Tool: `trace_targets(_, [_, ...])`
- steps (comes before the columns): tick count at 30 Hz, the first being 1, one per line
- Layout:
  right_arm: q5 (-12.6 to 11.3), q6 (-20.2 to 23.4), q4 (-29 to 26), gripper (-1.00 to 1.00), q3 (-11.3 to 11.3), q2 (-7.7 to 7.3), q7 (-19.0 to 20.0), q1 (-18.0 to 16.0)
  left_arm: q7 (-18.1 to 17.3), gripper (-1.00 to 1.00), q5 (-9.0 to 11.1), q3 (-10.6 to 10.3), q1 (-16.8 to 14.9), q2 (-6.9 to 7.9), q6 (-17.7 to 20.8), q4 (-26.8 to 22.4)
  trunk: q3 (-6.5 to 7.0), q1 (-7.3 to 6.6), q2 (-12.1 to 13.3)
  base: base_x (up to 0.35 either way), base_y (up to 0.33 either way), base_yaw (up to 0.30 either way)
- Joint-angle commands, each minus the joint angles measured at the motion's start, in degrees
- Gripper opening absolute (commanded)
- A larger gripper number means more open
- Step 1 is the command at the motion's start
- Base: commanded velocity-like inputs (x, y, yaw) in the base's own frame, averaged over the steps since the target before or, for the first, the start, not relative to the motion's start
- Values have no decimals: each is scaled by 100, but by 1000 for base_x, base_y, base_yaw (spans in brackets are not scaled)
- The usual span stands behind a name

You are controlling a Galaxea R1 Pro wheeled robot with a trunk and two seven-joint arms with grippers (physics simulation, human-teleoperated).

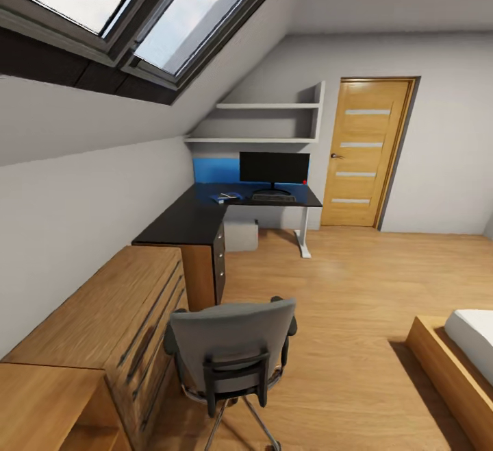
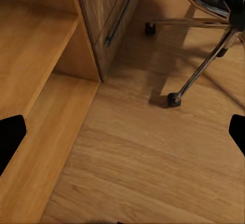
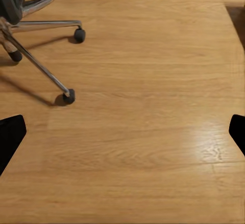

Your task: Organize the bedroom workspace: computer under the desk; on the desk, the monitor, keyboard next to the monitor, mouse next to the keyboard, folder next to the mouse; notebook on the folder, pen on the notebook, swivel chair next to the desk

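Note:
The black L-shaped desk (image 1: 198, 214) stands in the far corner under the sloped ceiling. On it the monitor (image 1: 274, 167) faces the room, with the keyboard (image 1: 273, 198) in front of its stand. A flat blue folder (image 1: 224, 197) lies left of the keyboard, with small things on it too tiny to tell apart. The light grey computer (image 1: 241, 235) sits under the desk. The grey swivel chair (image 1: 233, 348) stands close before me, its back toward me and its seat hidden. My left gripper (image 2: 122, 137) and right gripper (image 3: 122, 137) hang open over the wood floor, empty.
A wooden chest (image 1: 109, 327) with bar handles lines the left wall beside the chair. The chair's chrome legs and castors (image 2: 174, 99) (image 3: 68, 96) spread near both grippers. A bed frame (image 1: 445, 362) is at the right, a wooden door (image 1: 366, 153) beyond.

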Motion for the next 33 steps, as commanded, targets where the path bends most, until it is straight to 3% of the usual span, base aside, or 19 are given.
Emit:
trace_targets(1, [-17,-15,11,100,49,4,-34,-6,57,100,-4,-50,-4,-1,-11,0,-9,1,-8,-3,138,-7])
trace_targets(16, [-16,4,11,100,52,4,-34,-6,57,100,-10,-51,-4,-1,-12,0,-10,1,-8,-23,169,-2])
trace_targets(33, [0,-3,11,100,57,4,-31,-6,64,100,-5,-64,-4,-2,-20,-4,-10,1,-8,-7,27,0])
